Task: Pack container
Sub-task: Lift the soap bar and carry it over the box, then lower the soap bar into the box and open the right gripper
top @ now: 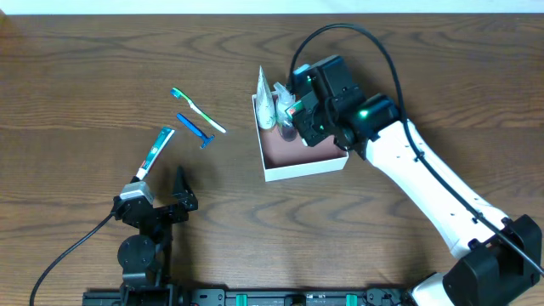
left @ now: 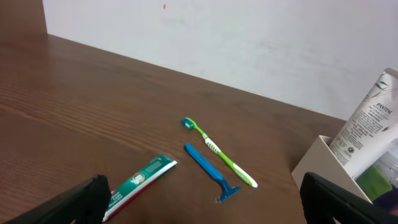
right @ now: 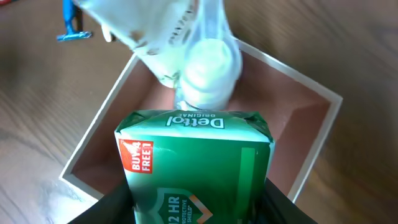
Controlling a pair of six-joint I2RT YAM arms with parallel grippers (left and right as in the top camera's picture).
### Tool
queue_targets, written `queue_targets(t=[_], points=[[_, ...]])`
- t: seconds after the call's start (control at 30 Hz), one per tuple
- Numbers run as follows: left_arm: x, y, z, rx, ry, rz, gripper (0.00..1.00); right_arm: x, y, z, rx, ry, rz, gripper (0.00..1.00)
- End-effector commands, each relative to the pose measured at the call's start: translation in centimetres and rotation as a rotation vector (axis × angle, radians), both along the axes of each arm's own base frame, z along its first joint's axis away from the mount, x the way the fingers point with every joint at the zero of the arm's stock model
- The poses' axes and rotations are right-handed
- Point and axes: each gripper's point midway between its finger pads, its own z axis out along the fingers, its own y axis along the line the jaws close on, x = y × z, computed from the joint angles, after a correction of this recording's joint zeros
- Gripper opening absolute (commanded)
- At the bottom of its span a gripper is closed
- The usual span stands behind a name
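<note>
Right of table centre, one container (top: 299, 169) sits square, no long axis, slightly skewed. Right gripper (right: 199, 214) grips one Dettol pack (right: 198, 165) over it, left gripper (top: 161, 185) gapes wide, empty.

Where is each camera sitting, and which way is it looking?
Overhead: above the table, looking straight down; both arms show, the right gripper over the container.
Left wrist: on the left arm, facing low across the table at toothbrush, razor and wall; its wide-apart fingers show in the bottom corners.
Right wrist: looking down into the container past the green soap box its fingers clamp.
Shared: the blue razor appears in all three.
</note>
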Motion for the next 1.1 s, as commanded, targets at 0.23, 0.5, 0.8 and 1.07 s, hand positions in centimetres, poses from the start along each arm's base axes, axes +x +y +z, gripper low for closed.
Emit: queue_targets(t=[0.23,0.5,0.8,1.07], points=[[-0.1,0.4,-1.9,0.009,0.058,0.019,0.98,-1.6,1.9,-4.3,-0.030,0.074,0.160,0.32],[-0.1,0.4,-1.9,0.009,0.058,0.019,0.98,-2.9,3.9,-8.3,-0.103,0.119,0.292,0.34],[-0.1,0.4,-1.9,0.009,0.058,0.020,0.98,-3.5,4.7,-9.6,-0.168,0.090,0.446,0.40],[-0.1,0.4,-1.9,0.009,0.058,0.019,0.98,-3.8,5.1,-9.5,-0.195,0.039,0.597,0.57]])
